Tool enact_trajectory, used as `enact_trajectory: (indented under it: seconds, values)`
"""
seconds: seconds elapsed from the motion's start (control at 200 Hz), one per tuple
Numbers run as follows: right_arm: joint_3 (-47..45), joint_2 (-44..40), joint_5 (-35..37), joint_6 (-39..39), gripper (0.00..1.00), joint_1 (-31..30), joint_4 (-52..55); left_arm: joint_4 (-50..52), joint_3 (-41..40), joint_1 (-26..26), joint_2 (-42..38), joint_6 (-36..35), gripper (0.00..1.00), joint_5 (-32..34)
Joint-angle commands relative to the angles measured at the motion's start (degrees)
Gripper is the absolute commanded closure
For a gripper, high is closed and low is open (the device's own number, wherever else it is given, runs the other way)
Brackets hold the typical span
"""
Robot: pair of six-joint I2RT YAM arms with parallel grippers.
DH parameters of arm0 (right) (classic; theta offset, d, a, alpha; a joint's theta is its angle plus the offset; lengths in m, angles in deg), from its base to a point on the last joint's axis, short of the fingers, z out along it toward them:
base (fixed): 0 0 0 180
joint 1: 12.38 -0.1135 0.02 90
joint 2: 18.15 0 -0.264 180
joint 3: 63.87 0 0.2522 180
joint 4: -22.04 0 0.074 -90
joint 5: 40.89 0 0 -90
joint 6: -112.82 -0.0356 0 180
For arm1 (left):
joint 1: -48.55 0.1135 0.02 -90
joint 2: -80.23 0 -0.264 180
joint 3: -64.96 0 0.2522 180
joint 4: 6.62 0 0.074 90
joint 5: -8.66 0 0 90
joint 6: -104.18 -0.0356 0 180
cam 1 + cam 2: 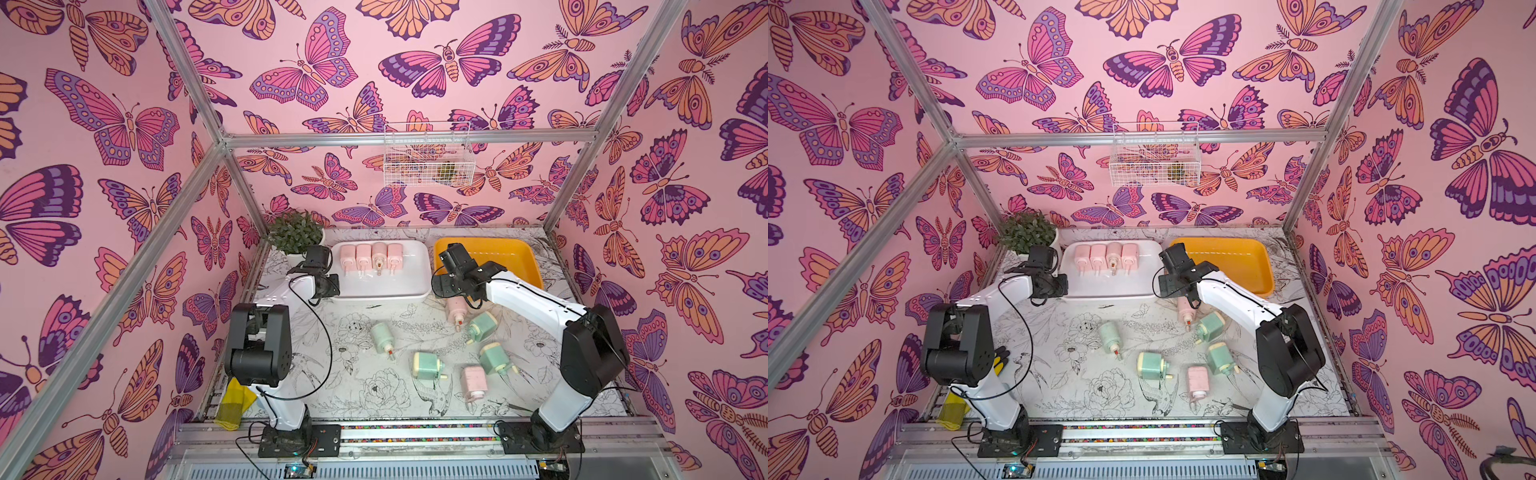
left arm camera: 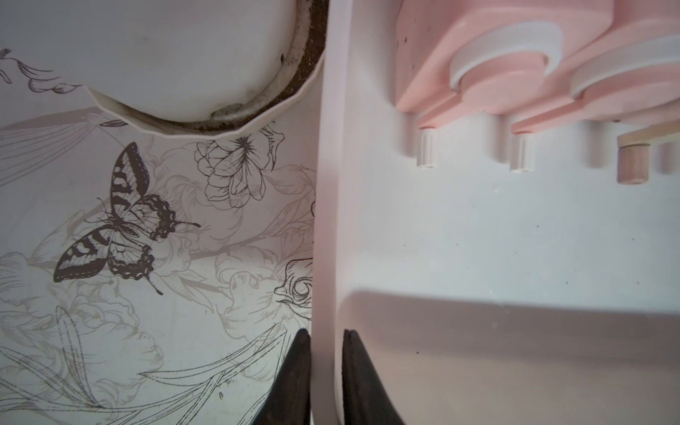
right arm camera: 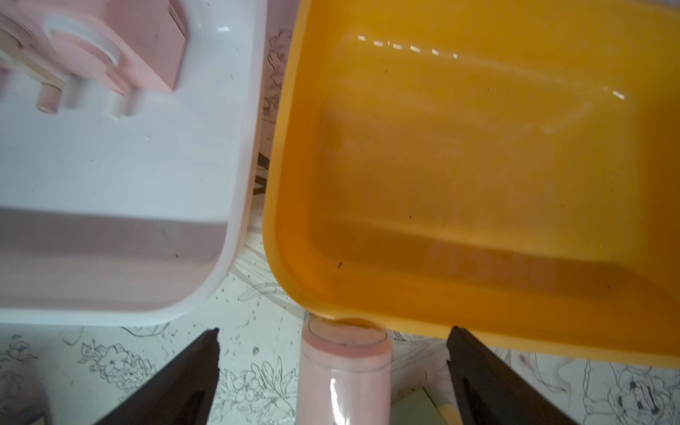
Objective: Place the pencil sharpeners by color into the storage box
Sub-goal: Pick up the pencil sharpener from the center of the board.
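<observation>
Several pink pencil sharpeners [image 1: 371, 254] stand in a row at the back of the white storage box [image 1: 424, 291]. My left gripper [image 2: 325, 333] is shut on that box's left rim [image 2: 325, 220]. The yellow storage box [image 1: 528, 253] beside it holds nothing. Another pink sharpener [image 3: 344, 375] lies on the table against the yellow box's near corner. My right gripper [image 3: 335, 331] is open above it, with a finger well clear on each side. Several green sharpeners [image 1: 428, 365] and one more pink sharpener [image 1: 473, 382] lie loose on the table in both top views.
A potted plant [image 1: 296, 235] stands at the back left, close to the white box and the left wrist. A wire basket [image 1: 428, 156] hangs on the back wall. A yellow net [image 1: 235, 401] lies by the left arm's base.
</observation>
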Motion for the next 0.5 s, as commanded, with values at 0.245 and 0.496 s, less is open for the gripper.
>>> enact_trajectory:
  seconds: [0.245,0.496]
  values:
    - [-3.16,-0.70,1.36,-11.93,0.05,0.59,4.98,1.55,-1.15,-0.26,-0.31,0.11,0.81,-4.53]
    - [-2.14,1.92,-1.27,-10.64,0.08,0.70,4.36,1.21,-1.41,-0.29,-0.32,0.02,0.81,-4.72]
